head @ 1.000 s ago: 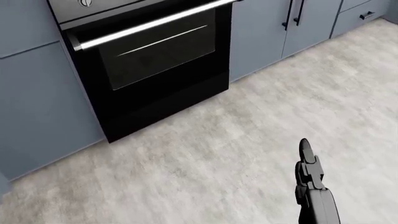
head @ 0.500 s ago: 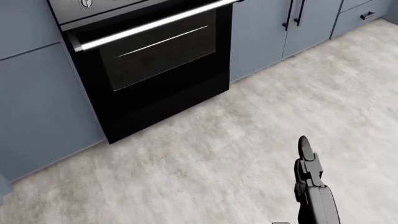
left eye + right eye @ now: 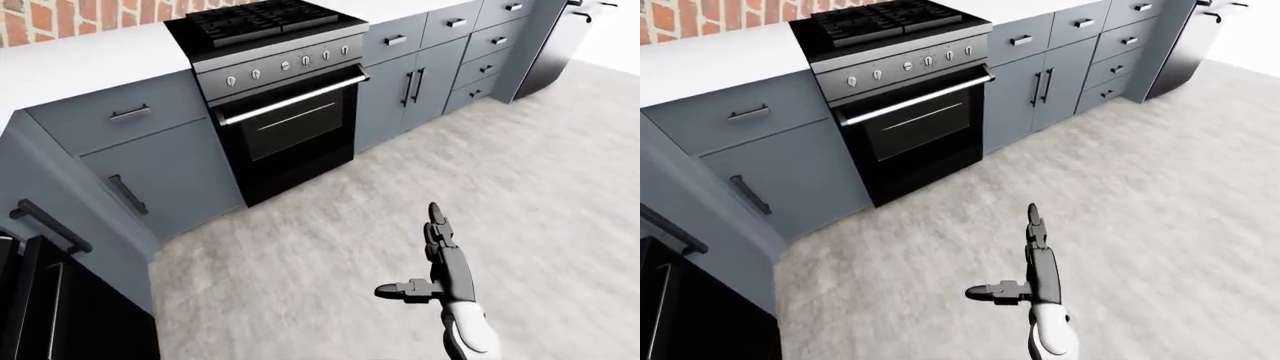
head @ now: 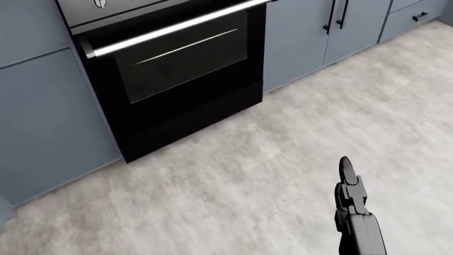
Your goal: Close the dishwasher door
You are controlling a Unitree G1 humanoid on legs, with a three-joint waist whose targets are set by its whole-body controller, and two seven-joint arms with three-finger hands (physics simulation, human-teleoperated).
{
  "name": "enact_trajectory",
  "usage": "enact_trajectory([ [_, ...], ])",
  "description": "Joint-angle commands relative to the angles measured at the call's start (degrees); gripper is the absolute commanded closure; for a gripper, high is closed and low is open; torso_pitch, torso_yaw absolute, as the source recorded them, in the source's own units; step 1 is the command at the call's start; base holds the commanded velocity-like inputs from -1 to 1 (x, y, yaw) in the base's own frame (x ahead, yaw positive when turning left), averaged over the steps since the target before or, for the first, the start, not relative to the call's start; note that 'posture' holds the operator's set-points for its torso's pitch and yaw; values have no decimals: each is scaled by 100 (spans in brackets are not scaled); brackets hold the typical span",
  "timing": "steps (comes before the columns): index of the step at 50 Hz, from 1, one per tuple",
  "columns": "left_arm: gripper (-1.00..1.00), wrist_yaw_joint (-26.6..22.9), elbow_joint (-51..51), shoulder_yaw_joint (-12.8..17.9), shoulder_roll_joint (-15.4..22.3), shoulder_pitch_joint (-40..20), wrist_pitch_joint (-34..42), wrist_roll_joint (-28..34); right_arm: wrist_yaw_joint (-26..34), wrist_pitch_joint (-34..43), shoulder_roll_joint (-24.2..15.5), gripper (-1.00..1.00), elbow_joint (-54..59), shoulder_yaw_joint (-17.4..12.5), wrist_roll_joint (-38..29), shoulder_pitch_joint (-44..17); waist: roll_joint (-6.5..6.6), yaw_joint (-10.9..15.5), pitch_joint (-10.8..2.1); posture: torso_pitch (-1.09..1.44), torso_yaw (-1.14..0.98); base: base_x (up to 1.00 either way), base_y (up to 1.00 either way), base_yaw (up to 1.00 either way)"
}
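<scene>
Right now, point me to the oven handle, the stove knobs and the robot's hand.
oven handle [image 3: 290, 100], left-eye view, middle of the silver bar.
stove knobs [image 3: 285, 65], left-eye view, centre knob of the row.
right hand [image 3: 440, 259], left-eye view, palm.

You've got bright, flat, even light, no single source to pick out. Shadows are soft and faint: only slight darkening on the floor [image 3: 330, 247] just below the oven [image 3: 285, 131]. The oven's handle bar [image 3: 290, 99] shows a white highlight, with a thin streak of glare on the dark glass under it. Renders are sharp all over, no motion blur. Cabinet lines left of the oven lean strongly, wide-angle perspective.
</scene>
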Motion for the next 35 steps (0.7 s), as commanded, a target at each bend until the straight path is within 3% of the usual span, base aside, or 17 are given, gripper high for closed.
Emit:
enact_trajectory([
  [1,-100,373,-110,-12,270,62,-263,131,-6,-175,-9,-100,-263,-3,9,-66,89,42,-54,0,0,0,0,0],
  [35,-100,452,-105,120,388,326,-237,-53,-11,-61,-7,-100,-353,35,-39,-114,108,39,-66,0,0,0,0,0],
])
